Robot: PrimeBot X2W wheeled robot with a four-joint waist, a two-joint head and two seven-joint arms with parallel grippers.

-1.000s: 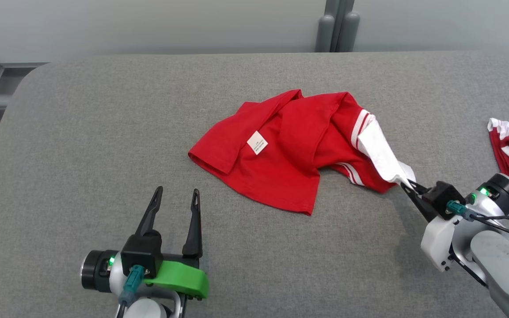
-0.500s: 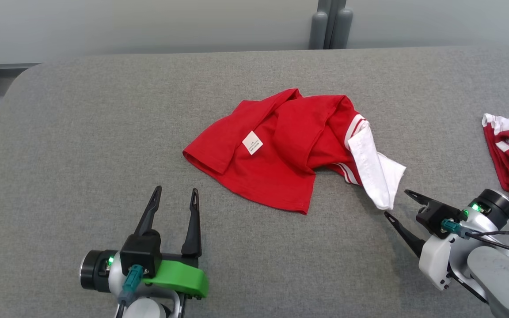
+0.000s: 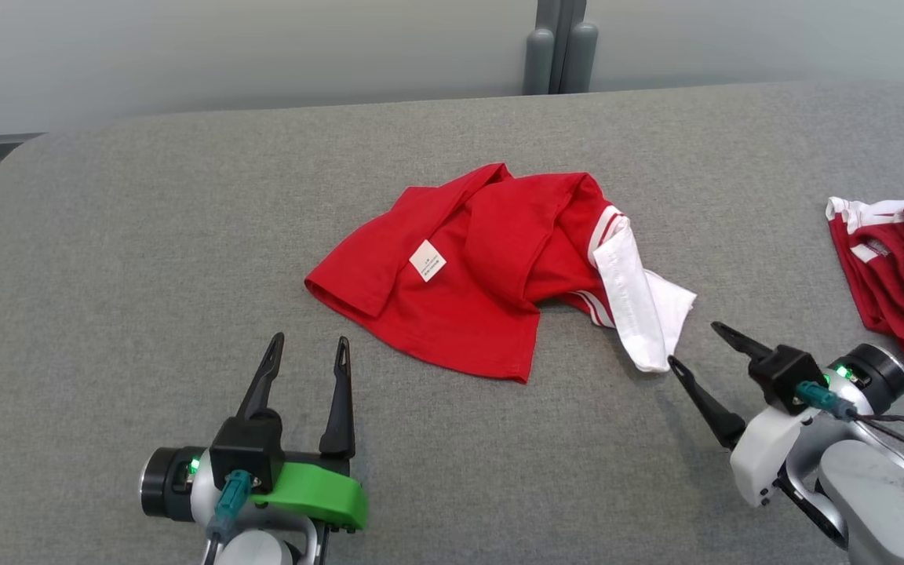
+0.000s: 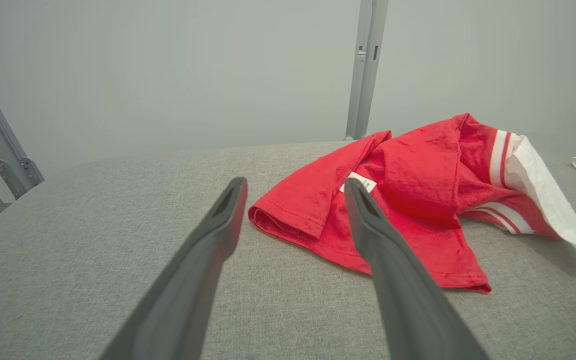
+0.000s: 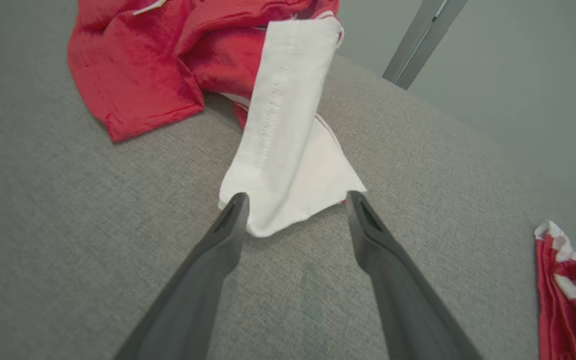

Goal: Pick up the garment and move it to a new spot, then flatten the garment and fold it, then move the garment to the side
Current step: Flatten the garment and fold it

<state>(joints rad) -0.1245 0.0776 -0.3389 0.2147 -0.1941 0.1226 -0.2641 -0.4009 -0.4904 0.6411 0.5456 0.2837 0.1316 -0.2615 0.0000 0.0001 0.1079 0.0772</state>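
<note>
A crumpled red garment (image 3: 483, 267) with a white label and a white, striped sleeve (image 3: 640, 302) lies in the middle of the grey table (image 3: 146, 235). My right gripper (image 3: 691, 345) stands open just right of the white sleeve's tip, holding nothing. In the right wrist view that sleeve (image 5: 288, 150) lies flat just beyond the spread fingertips of the right gripper (image 5: 295, 200). At the lower left my left gripper (image 3: 308, 349) is open and empty, short of the garment's near hem. The left wrist view has the garment (image 4: 408, 185) past the left gripper (image 4: 293, 187).
A second red and white garment (image 3: 899, 267) lies at the table's right edge, also in the right wrist view (image 5: 573, 295). A grey post (image 3: 560, 43) stands behind the table against the pale wall. The table's rounded left corner lies at the far left.
My right gripper opened and let go of the white sleeve, which dropped flat onto the table. The gripper backed slightly away from it. The head camera shifted, moving the whole scene leftward.
</note>
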